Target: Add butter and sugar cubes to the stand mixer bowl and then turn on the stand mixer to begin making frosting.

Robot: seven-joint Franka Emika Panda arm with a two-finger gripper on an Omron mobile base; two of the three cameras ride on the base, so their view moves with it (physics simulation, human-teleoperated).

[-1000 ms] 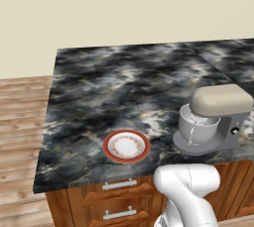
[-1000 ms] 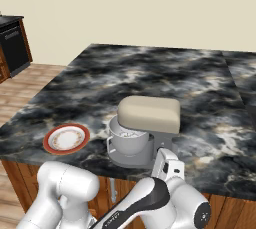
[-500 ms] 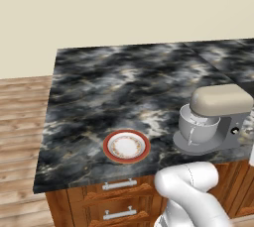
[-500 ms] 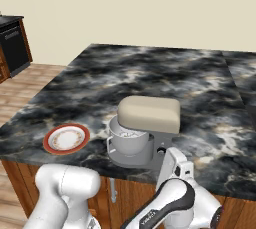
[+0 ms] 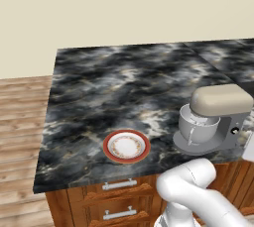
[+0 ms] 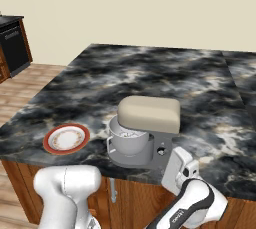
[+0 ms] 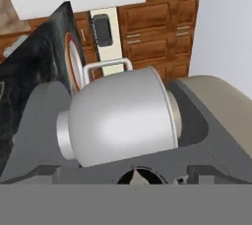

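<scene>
The stand mixer (image 6: 150, 114) stands near the front edge of the dark marble counter, beige head down over the stand mixer bowl (image 6: 129, 140). My gripper (image 6: 170, 165) hovers just right of the mixer's base, level with its small knob (image 6: 161, 150), jaws open and holding nothing. In the hand view the silver bowl (image 7: 118, 116) lies sideways with its handle on top, and the knob (image 7: 138, 177) sits at the bottom centre. The left base view has the mixer (image 5: 221, 99) and bowl (image 5: 198, 129) at the right. The butter and the sugar cubes are out of view.
A red-rimmed white plate (image 5: 126, 146) lies bare on the counter left of the mixer, also the plate (image 6: 66, 138). Wooden drawers (image 5: 119, 185) run under the counter edge. A black appliance (image 6: 12, 48) stands far left across the wooden floor.
My hand has shifted a little to the right beside the mixer's base while the forearm swung round below it. Mixer, bowl and plate have stayed put.
</scene>
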